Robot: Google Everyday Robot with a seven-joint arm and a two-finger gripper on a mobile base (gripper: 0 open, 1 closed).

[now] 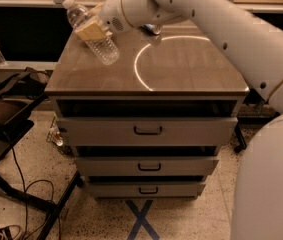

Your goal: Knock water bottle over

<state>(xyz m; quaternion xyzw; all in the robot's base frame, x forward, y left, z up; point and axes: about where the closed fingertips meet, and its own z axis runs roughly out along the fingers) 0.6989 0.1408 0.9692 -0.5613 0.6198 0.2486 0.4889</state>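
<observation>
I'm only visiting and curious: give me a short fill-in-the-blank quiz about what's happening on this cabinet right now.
1. The water bottle leans with its cap toward the picture's ___ side.
2. The gripper touches the middle of the ___.
3. The cabinet underneath has ___ drawers with handles.
Missing words: left; bottle; three.

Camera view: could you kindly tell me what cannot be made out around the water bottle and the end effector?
Camera view, all three:
- end effector, against the tilted water bottle at the back left of the cabinet top: its far side, hidden by its own bulk.
- the bottle's label: covered by the end effector.
- can: mostly behind the arm.
</observation>
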